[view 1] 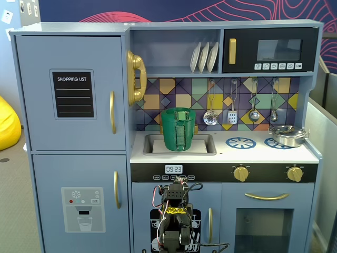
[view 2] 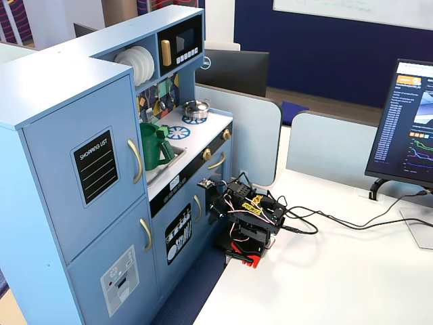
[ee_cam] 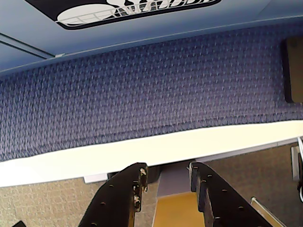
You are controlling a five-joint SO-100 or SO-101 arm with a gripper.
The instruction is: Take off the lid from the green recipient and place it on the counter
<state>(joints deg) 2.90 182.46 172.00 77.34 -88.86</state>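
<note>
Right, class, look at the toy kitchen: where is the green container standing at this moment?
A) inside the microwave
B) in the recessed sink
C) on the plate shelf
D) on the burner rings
B: in a fixed view the green recipient, lid on, stands in the sink of the counter; the silver pan occupies a burner.

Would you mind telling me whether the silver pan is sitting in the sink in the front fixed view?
No, the silver pan sits on the right burner ring of the counter, while the green recipient stands in the sink.
</note>
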